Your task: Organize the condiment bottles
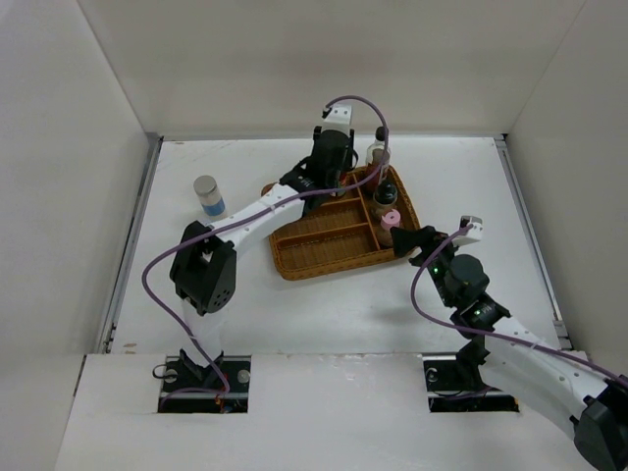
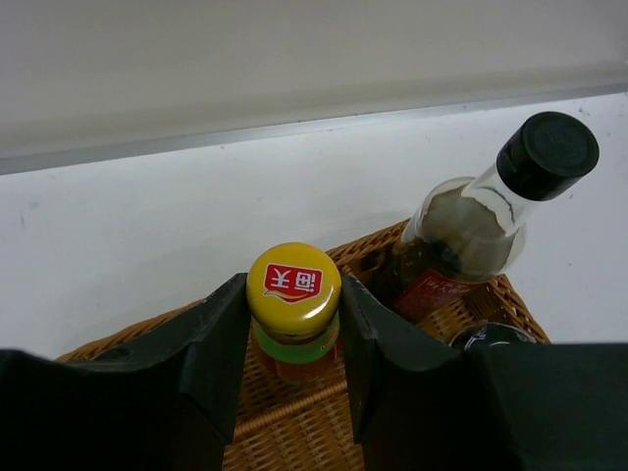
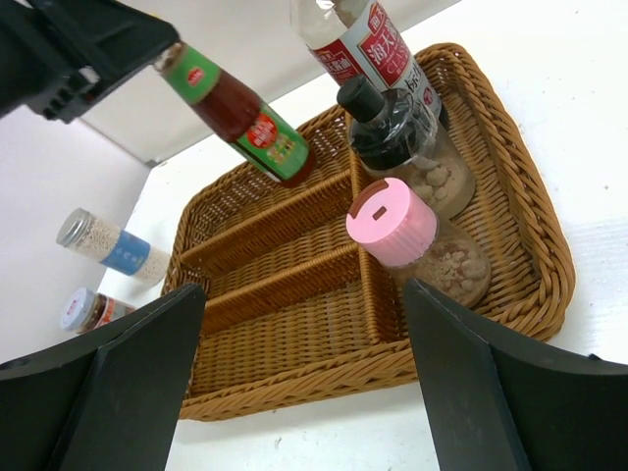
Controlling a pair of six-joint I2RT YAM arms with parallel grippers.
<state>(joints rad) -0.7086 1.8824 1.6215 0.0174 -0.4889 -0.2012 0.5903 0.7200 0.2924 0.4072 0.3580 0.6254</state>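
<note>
My left gripper (image 2: pixel 294 319) is shut on the neck of the green-labelled bottle (image 2: pixel 293 285) with the red-and-yellow cap. It holds the bottle tilted above the back compartments of the wicker tray (image 3: pixel 294 378). The right wrist view shows that bottle (image 3: pixel 237 110) hanging clear of the tray floor. In the tray's right-hand section stand the tall clear black-capped bottle (image 2: pixel 471 221), the black-capped brown shaker (image 3: pixel 392 123) and the pink-capped shaker (image 3: pixel 392 224). My right gripper (image 3: pixel 304 289) is open and holds nothing, just off the tray's near right corner.
A silver-lidded jar with a blue label (image 1: pixel 208 195) stands on the table left of the tray (image 1: pixel 324 257). A short white-lidded jar (image 3: pixel 88 309) sits near it. White walls enclose the table on three sides.
</note>
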